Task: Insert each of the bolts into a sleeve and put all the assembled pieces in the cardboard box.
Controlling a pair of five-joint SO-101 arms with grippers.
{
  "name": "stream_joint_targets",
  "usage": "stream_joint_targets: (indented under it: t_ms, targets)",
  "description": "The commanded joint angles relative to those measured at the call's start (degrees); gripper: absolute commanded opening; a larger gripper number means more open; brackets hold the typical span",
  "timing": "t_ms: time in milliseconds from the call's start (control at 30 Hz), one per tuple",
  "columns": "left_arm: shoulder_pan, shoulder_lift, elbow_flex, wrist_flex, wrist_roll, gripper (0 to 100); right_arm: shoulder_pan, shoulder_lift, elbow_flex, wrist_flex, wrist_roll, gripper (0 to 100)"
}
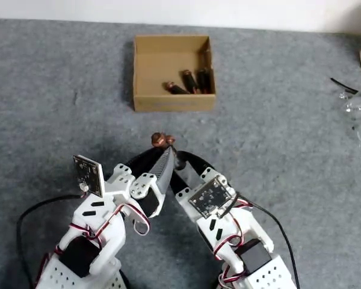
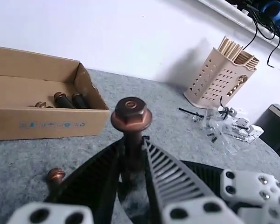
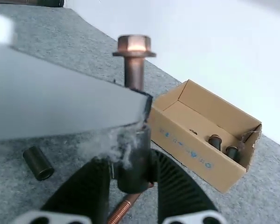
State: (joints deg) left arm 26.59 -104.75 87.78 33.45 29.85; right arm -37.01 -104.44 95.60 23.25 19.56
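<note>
A: Status, quick.
B: Left hand is clenched on the bolt, gripping the shank with the head up. Right hand is clenched round a sleeve directly under it. Both are held in the air over the middle of the bench, on the near side of the cardboard box.
A: Bolt in yet?
B: The tip looks to be at the sleeve mouth or just inside. A left finger covers the joint, so I can't tell how deep. I'd call it mid-insertion.
A: Risks?
B: Main one: the left fingers sit on the shank just above the sleeve, so they'd likely hit its top before the bolt seats. If the hand lets go too early, a shallow bolt could tip out. Second: any tilt between the two and the thread binds at the mouth. Pushing harder could twist the sleeve in the right hand's grip.
A: Anything underneath?
B: A loose bolt lies on the bench below the hands, with a spare sleeve near it. A drop lands among them, and a low hand could send them rolling.
A: Box?
B: It's by the far edge, around the middle, with finished pieces in its near-right corner. If only the left hand carries the piece over, the sleeve could slide off the shank.
</note>
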Motion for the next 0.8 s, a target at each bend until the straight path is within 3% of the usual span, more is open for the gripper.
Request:
stream_joint_targets:
  t_ms: [0,167,233,367,533,767]
  targets:
    - [0.0,0.0,-0.4,0.5,-0.6,6,0.0,-0.7,6.9,-0.2,0.8,0.4]
    - [0.0,0.1,0.1,0.9,-0.2,30,0.0,-0.7,6.9,-0.2,0.8,0.4]
    - [0.0,0.1,0.1,0.9,-0.2,35,0.0,-0.7,6.9,-0.2,0.9,0.4]
    - [-0.4,0.0,0.0,0.9,-0.2,32,0.0,-0.7,6.9,-0.2,1.0,0.4]
    - [-5.8,0.0,-1.2,0.5,0.2,28,0.0,-0.7,6.9,-0.3,1.0,0.4]
    - [-16.1,0.0,-4.0,0.7,8.6,28,0.0,-0.7,6.9,-0.3,1.0,0.4]
